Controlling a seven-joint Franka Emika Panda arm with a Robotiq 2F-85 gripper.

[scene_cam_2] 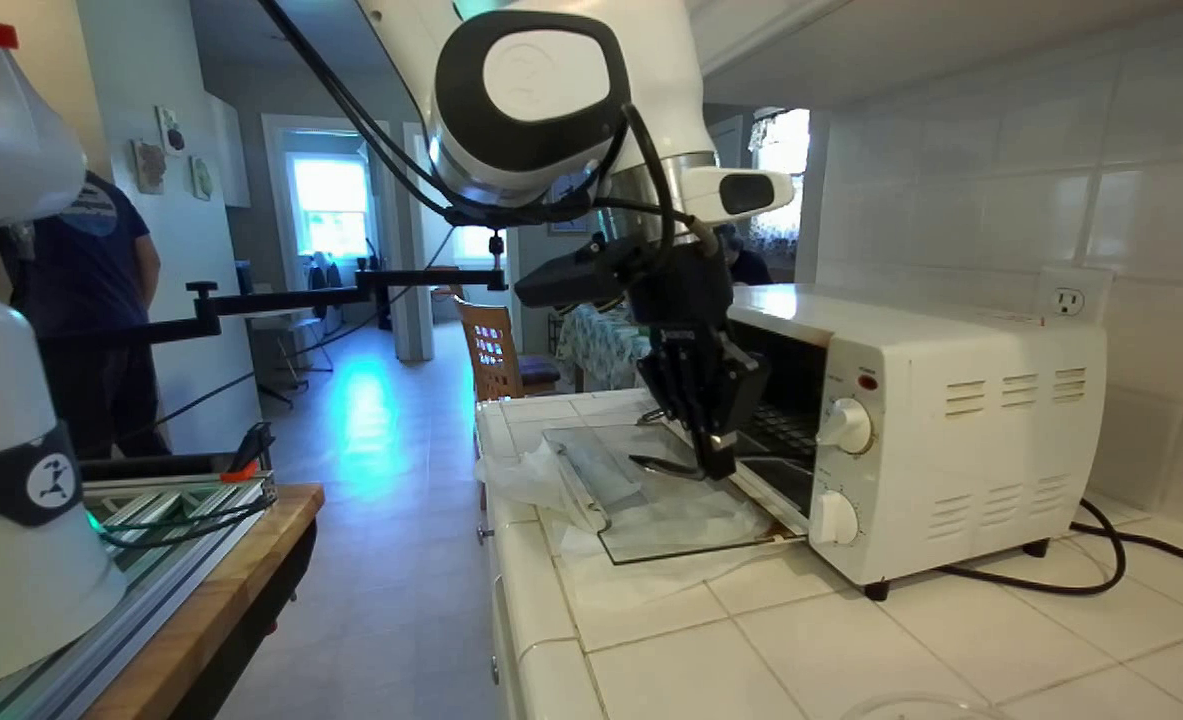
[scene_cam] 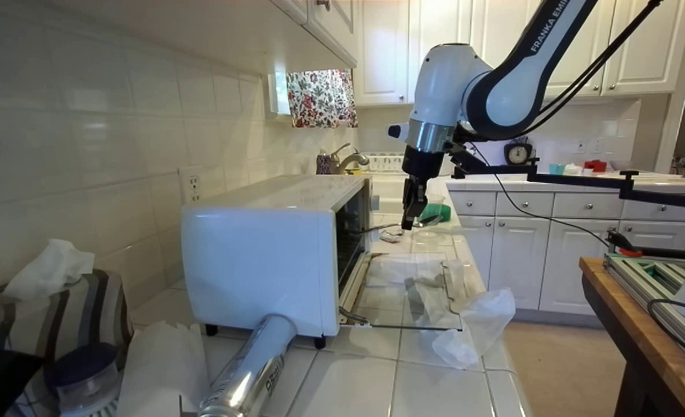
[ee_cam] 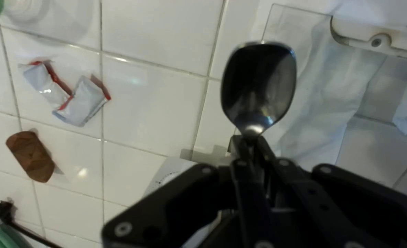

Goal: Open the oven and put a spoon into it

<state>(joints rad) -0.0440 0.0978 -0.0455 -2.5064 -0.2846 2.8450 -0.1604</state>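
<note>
The white oven [scene_cam: 261, 260] stands on the tiled counter and also shows in an exterior view [scene_cam_2: 981, 430]. Its glass door [scene_cam: 385, 298] is folded down flat, with the dark interior [scene_cam: 351, 231] open. My gripper [scene_cam: 409, 223] is shut on the metal spoon near its bowl [scene_cam: 432, 220], above the door and in front of the opening. The spoon's handle [scene_cam_2: 776, 459] points toward the oven, and its end seems to reach into the opening. In the wrist view, the spoon's bowl [ee_cam: 258, 82] sticks out past the fingertips [ee_cam: 251, 141]; its handle is mostly hidden by the fingers.
Crumpled clear plastic [scene_cam: 472, 333] lies under and beside the door. A silver roll [scene_cam: 252, 370] leans against the oven's near side. A green cup [scene_cam: 443, 213], torn packets [ee_cam: 65, 94] and a brown item [ee_cam: 30, 156] lie beyond the oven. A cabinet [scene_cam: 191, 29] hangs above.
</note>
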